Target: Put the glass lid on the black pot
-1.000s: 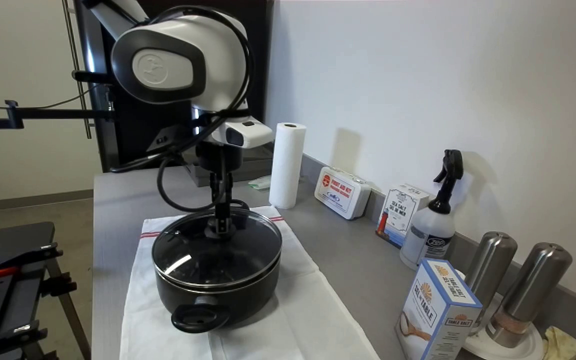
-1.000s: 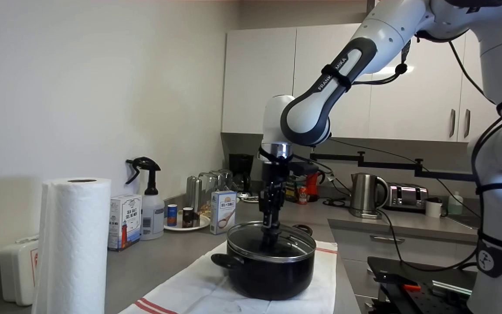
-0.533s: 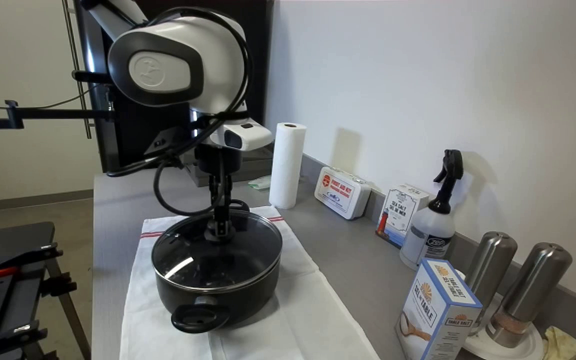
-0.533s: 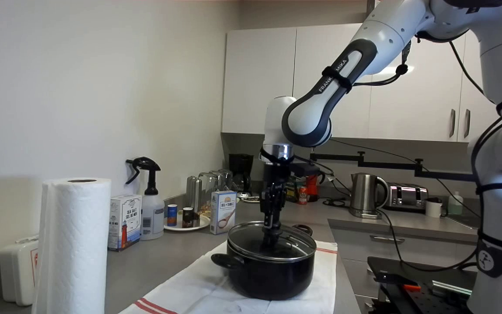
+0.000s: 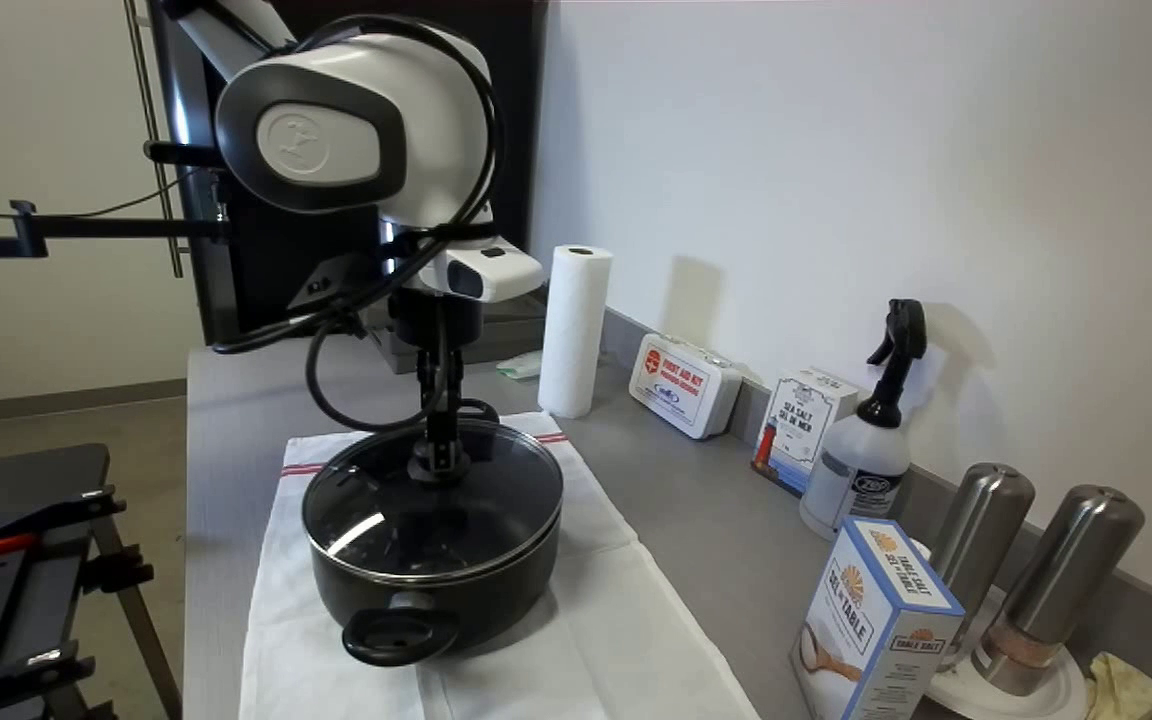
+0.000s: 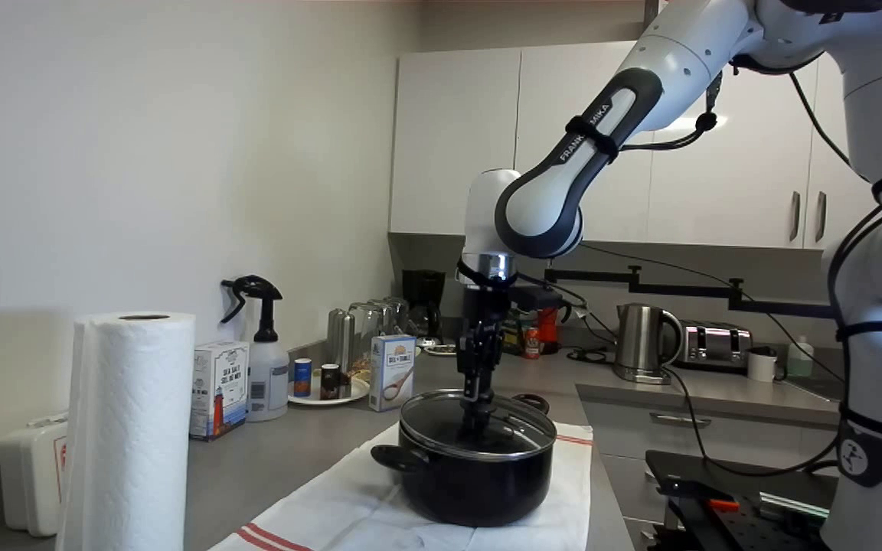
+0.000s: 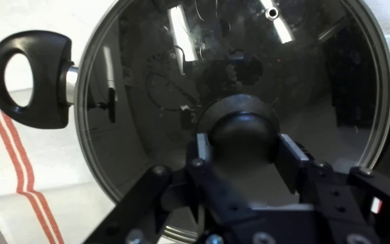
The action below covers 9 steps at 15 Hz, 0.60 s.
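Observation:
The glass lid (image 5: 506,500) sits level on the black pot (image 5: 496,600), its metal rim lined up with the pot's rim. In an exterior view the lid (image 6: 429,428) also lies on the pot (image 6: 479,490). My gripper (image 5: 439,458) points straight down at the lid's centre in both exterior views (image 6: 476,409). In the wrist view the gripper (image 7: 243,140) has one finger pad on each side of the lid's dark knob (image 7: 244,130), and the pads appear to touch it. The left finger's inner edge is blurred. A pot handle (image 7: 46,81) sticks out at the left.
The pot stands on a white towel (image 5: 626,620) with red stripes on a grey counter. A paper towel roll (image 5: 576,330), first aid kit (image 5: 684,385), sea salt box (image 5: 806,425), spray bottle (image 5: 856,460), table salt box (image 5: 876,620) and metal grinders (image 5: 1061,580) stand along the wall.
The gripper and lid have dropped slightly from one second ago, and the gap between lid and pot rim has closed. Over the last half second almost nothing has moved.

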Each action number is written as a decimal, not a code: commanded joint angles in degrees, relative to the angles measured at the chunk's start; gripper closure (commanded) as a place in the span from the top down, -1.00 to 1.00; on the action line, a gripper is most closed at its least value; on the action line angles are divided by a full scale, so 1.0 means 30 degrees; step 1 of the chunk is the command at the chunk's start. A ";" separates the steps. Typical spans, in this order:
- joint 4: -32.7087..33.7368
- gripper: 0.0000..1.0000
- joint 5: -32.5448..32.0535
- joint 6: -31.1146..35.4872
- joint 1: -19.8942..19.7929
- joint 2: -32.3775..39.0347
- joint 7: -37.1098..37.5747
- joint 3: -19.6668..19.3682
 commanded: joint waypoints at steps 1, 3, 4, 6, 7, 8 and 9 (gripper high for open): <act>-0.0225 -0.50 0.0727 -0.0592 -0.0028 -0.0651 -0.0658 0.0126; -0.0172 -0.50 0.0610 -0.0719 -0.0015 -0.0600 -0.0573 0.0093; -0.0170 -0.50 0.0615 -0.0728 -0.0018 -0.0589 -0.0581 0.0092; -0.0169 0.16 0.0546 -0.0720 -0.0020 -0.0585 -0.0479 0.0058; -0.0203 0.53 0.0398 -0.0601 -0.0001 -0.0606 -0.0318 0.0018; -0.0199 0.65 0.0416 -0.0640 -0.0003 -0.0622 -0.0334 0.0022; -0.0202 0.80 0.0428 -0.0638 -0.0007 -0.0658 -0.0322 0.0018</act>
